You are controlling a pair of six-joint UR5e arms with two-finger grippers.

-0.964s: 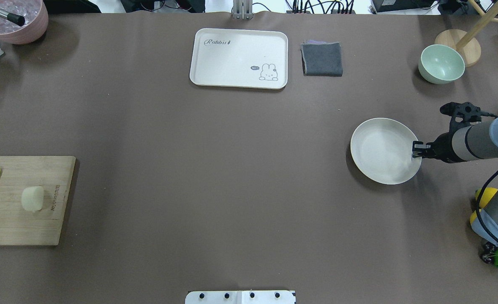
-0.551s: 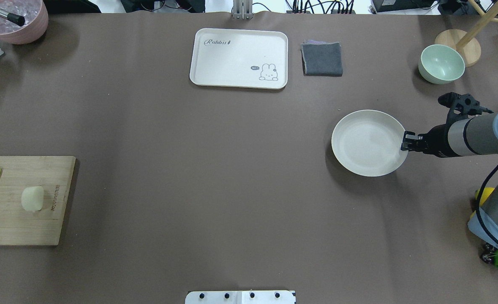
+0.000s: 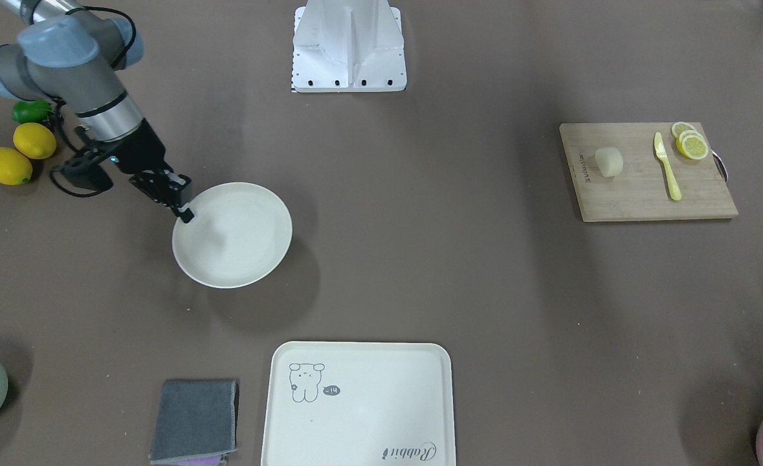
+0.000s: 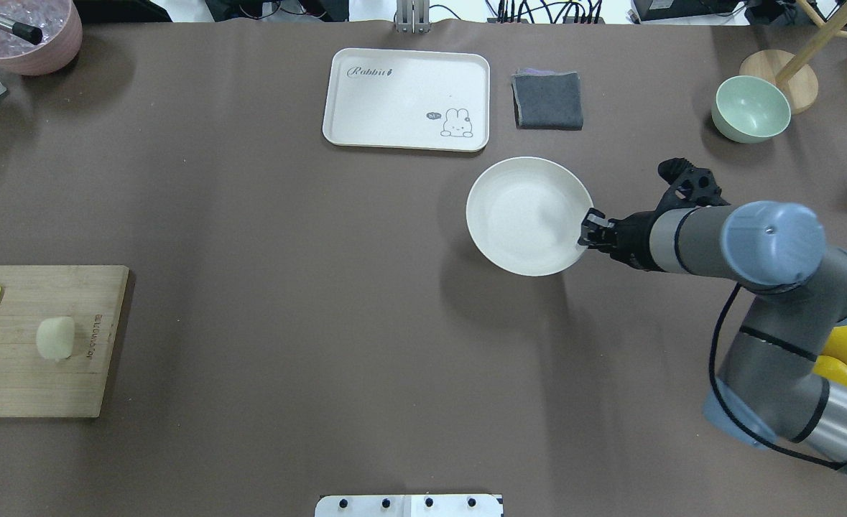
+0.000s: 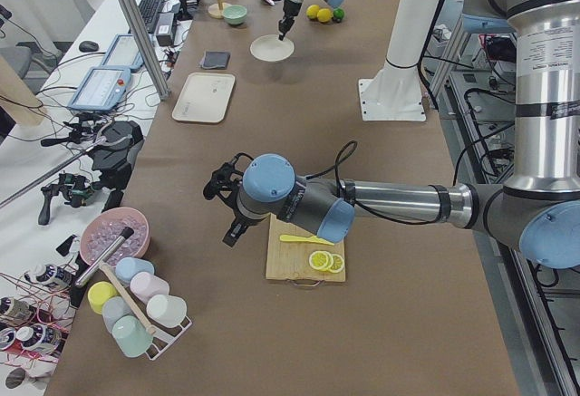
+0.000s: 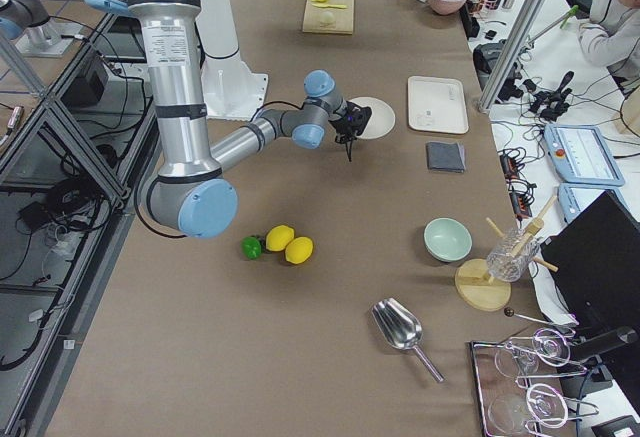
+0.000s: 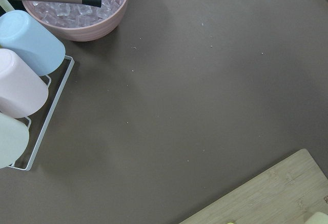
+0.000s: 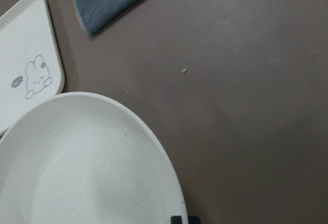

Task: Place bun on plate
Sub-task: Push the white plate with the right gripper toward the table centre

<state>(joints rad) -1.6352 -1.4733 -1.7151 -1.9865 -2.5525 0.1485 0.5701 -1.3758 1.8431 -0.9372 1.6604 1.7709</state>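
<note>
The bun (image 4: 56, 337) is a small pale lump lying on a wooden cutting board (image 4: 35, 373) at the table's left edge, also seen in the front view as the bun (image 3: 609, 161). My right gripper (image 4: 585, 231) is shut on the right rim of the round cream plate (image 4: 516, 208), which hangs above the table near mid-right and casts a shadow below it. In the right wrist view the plate (image 8: 77, 162) fills the lower left. My left gripper (image 5: 233, 231) hovers beside the board; it shows only in the left side view, so I cannot tell its state.
A cream tray (image 4: 406, 99) with a drawing and a folded grey cloth (image 4: 548, 100) lie just beyond the plate. A pale green bowl (image 4: 751, 109) stands far right. A yellow knife (image 3: 666, 165) and lemon slices (image 3: 690, 142) share the board. Lemons (image 3: 19, 152) sit by the right arm.
The right arm has carried the plate leftward and away from the robot, from the right side toward the tray. The bun and board have not moved.
</note>
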